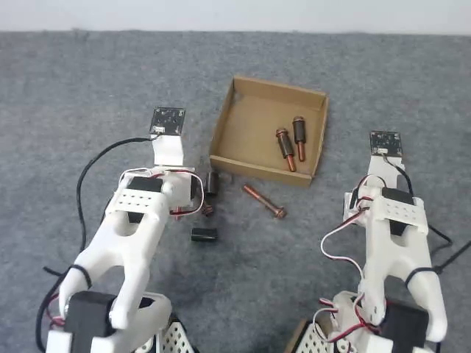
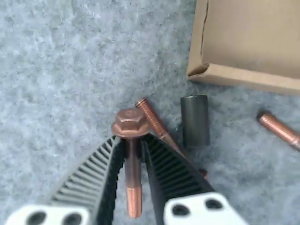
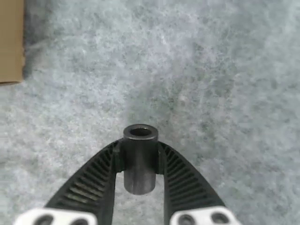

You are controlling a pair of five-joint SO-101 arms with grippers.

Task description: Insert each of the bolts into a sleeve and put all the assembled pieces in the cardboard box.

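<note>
My left gripper [image 2: 131,140] is shut on a copper bolt [image 2: 132,178], whose hex head sticks out past the fingertips. Just beyond it on the carpet lie a second bolt [image 2: 152,119] and a dark sleeve [image 2: 195,121], near a corner of the cardboard box [image 2: 248,42]. My right gripper [image 3: 139,147] is shut on another dark sleeve [image 3: 140,164], its open bore facing toward the camera, above bare carpet. In the high view the cardboard box [image 1: 234,125] holds two assembled pieces [image 1: 285,148]. A loose bolt [image 1: 263,200] lies in front of it.
One more sleeve [image 1: 204,235] lies on the grey carpet beside the left arm [image 1: 140,213]. The right arm [image 1: 394,220] stands right of the box, whose edge [image 3: 11,42] shows in its wrist view. Open carpet lies between the arms.
</note>
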